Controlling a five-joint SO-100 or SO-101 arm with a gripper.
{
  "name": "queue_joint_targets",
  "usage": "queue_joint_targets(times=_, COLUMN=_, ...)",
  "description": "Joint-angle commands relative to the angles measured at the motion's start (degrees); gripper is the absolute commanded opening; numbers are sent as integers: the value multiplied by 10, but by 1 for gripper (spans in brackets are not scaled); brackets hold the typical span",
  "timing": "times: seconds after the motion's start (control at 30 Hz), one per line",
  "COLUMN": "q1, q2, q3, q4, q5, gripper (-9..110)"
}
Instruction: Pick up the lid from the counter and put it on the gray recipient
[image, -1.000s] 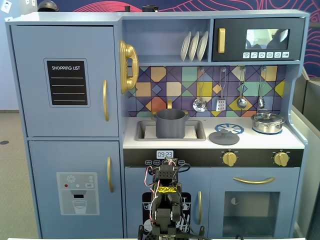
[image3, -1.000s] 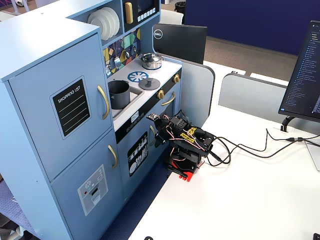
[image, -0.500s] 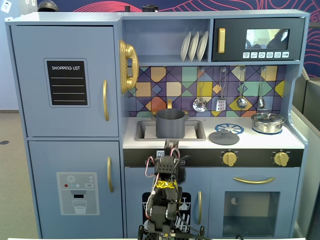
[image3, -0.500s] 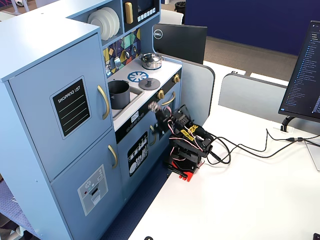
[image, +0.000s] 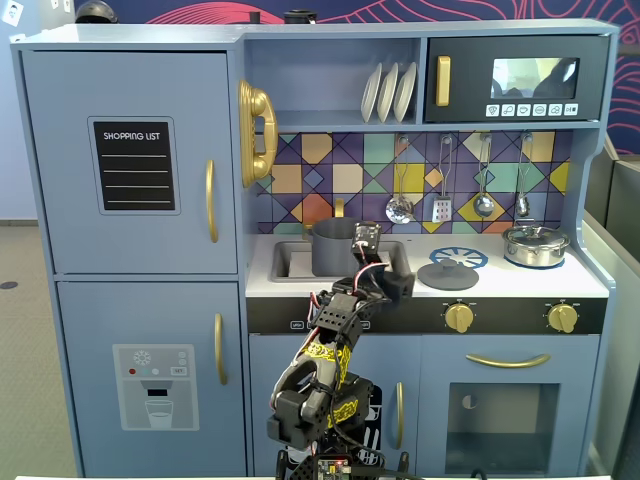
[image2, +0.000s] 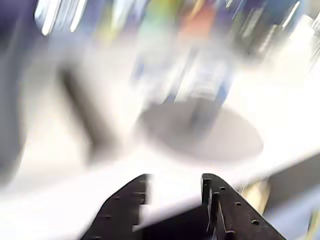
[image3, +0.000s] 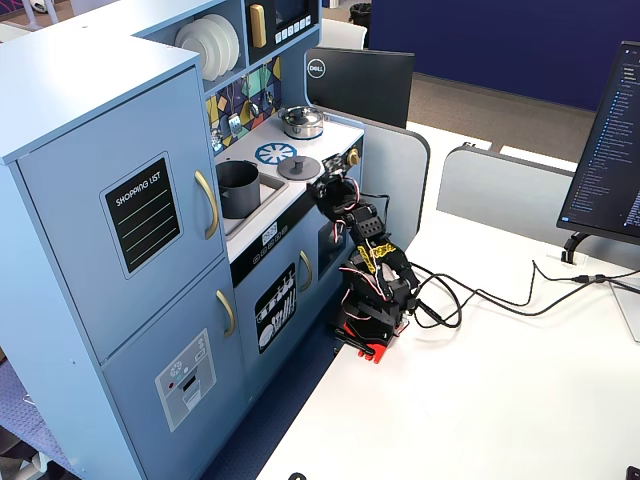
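Lid (image: 447, 273) lies flat on the white counter (image: 520, 283) of the toy kitchen, knob up, just to the right of the gray recipient (image: 335, 246) in a fixed view and touching nothing above it. That pot stands upright and uncovered in the sink recess (image: 290, 262). Further right of the lid along the same counter, well apart from it, sits the shiny silver pot (image: 535, 245) with its own cover on. The gripper (image: 366, 238) is raised at the counter's front edge, between the gray pot and the lid, and holds nothing; in the other fixed view it (image3: 322, 187) sits just in front of the lid (image3: 299, 167). The wrist view is heavily blurred, yet the two dark fingers (image2: 230, 210) at the bottom edge stand apart with an empty gap between them, and the lid (image2: 205, 134) shows as a gray oval beyond them.
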Motion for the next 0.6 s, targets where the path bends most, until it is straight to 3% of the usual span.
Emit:
queue_joint_targets(times=0.0, q1=47, q2=-58, q3=9, q4=-152, q5=25, gripper=23)
queue_joint_targets(times=0.23, q1=80, q2=-195, q3=18, q4=-298, q5=40, gripper=29)
queue_joint_targets(times=0.57, q1=75, q2=-410, q3=-123, q4=-387, q5=47, gripper=31)
